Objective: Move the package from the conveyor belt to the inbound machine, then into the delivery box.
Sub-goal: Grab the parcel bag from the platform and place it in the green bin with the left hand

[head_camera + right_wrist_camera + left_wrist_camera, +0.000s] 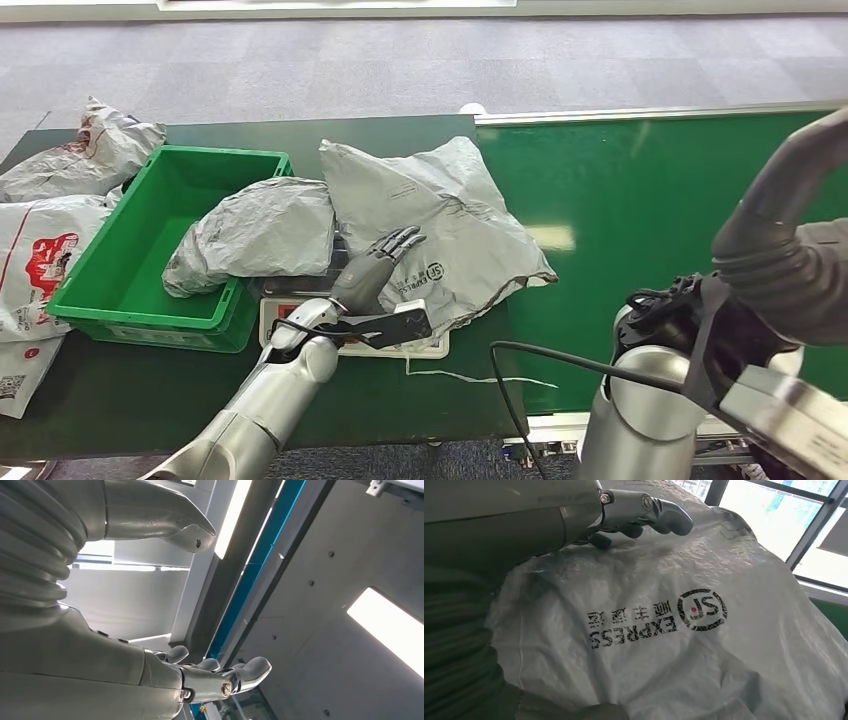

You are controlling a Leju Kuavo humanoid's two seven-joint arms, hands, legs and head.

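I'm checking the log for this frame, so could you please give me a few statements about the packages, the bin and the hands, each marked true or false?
1. The left hand rests on the grey SF Express package. True.
2. The green bin stands on the conveyor belt. False: it stands on the dark table, to the left of the belt.
3. A second grey package lies over the bin's right edge. True.
4. The right hand holds a package. False: it is open, holding nothing, with the ceiling behind it.
5. The conveyor belt carries three packages. False: its green surface shows none.
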